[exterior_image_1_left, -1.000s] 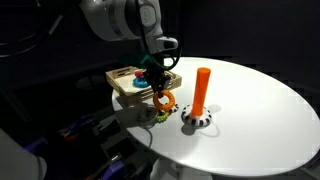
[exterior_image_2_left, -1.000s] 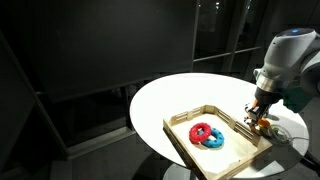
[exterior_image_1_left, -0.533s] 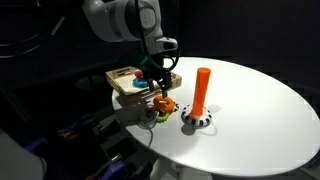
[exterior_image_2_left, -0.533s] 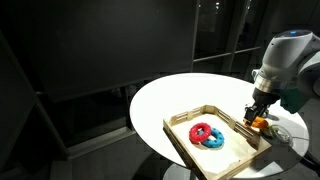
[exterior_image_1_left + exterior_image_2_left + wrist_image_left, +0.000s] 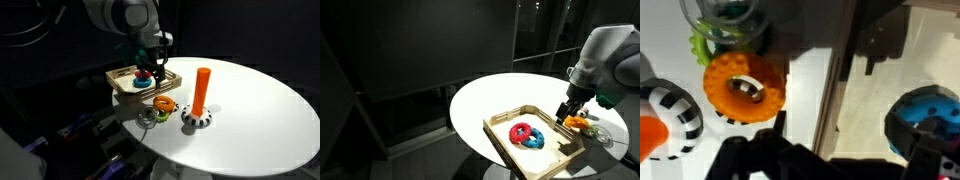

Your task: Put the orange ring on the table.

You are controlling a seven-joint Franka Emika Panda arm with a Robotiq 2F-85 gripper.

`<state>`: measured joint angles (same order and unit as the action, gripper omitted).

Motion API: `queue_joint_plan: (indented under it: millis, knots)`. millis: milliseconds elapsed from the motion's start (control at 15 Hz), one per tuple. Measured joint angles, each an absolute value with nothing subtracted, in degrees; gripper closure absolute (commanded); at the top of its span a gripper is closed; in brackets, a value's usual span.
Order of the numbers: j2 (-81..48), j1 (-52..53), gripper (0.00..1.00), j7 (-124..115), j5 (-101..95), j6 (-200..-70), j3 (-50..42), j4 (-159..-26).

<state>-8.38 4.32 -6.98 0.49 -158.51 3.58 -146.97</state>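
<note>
The orange ring (image 5: 165, 105) rests on top of a green ring and a black-and-white ring on the white table (image 5: 250, 110), just outside the wooden tray (image 5: 128, 90) and free of any grip. It also shows in an exterior view (image 5: 578, 122) and, with the black-and-white ring showing through its hole, in the wrist view (image 5: 745, 88). My gripper (image 5: 148, 70) hangs open and empty above the tray's edge, a little up and to the side of the ring. In the wrist view my gripper (image 5: 830, 165) straddles the tray wall (image 5: 835, 70), the ring left of its dark fingers (image 5: 735, 152).
A tall orange post (image 5: 201, 90) on a black-and-white base (image 5: 198, 121) stands right beside the ring. The green ring (image 5: 703, 45) lies partly under it and a clear round object (image 5: 725, 12) lies next to it. Inside the tray (image 5: 510, 122) are a red ring (image 5: 521, 131) and a blue ring (image 5: 534, 141).
The gripper opened and let go of the orange ring, which now rests on two other rings on the table. The gripper then rose and drew back over the tray.
</note>
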Motion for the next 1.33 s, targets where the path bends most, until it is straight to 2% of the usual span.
queue_joint_plan:
  millis: [467,933,1333]
  knots:
    - [-1.56,4.27,0.00,4.48,13.23,-148.09,6.25,-145.17]
    - [7.69,4.27,0.00,6.13,13.68,-129.99,4.82,-142.02]
    - [13.90,4.27,0.00,5.97,11.45,-121.87,4.30,-139.17]
